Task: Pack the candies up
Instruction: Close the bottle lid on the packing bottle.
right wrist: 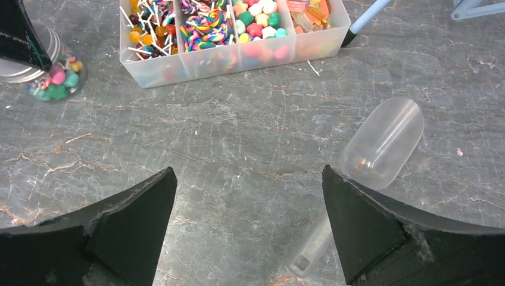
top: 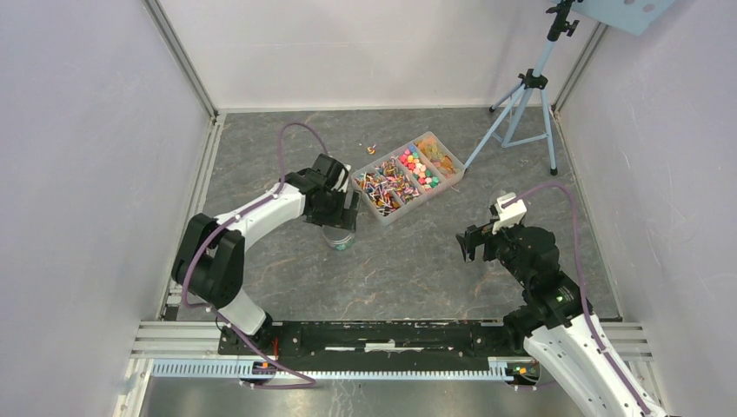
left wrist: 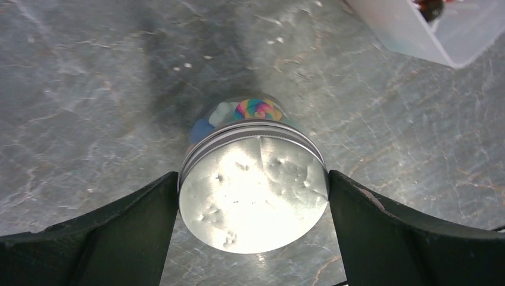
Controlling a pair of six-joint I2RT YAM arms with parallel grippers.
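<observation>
A small clear jar (top: 339, 241) holding candies (left wrist: 257, 109) is held in my left gripper by its round grey metal lid (left wrist: 253, 196). My left gripper (left wrist: 253, 179) grips it with its jaws wide, one finger on each side of the lid and pressed to its rim. The same jar (right wrist: 56, 80) shows at the left edge of the right wrist view. More candies (right wrist: 208, 27) fill a clear divided tray (top: 391, 213) behind the jar. My right gripper (right wrist: 249, 179) stands open over bare table at the right, with nothing between its fingers.
A clear plastic scoop (right wrist: 384, 143) lies on the table just beyond my right gripper's right finger. A few stray sweets (top: 372, 148) lie behind the tray. A light blue tripod (top: 526, 95) stands at the back right. White walls enclose the table.
</observation>
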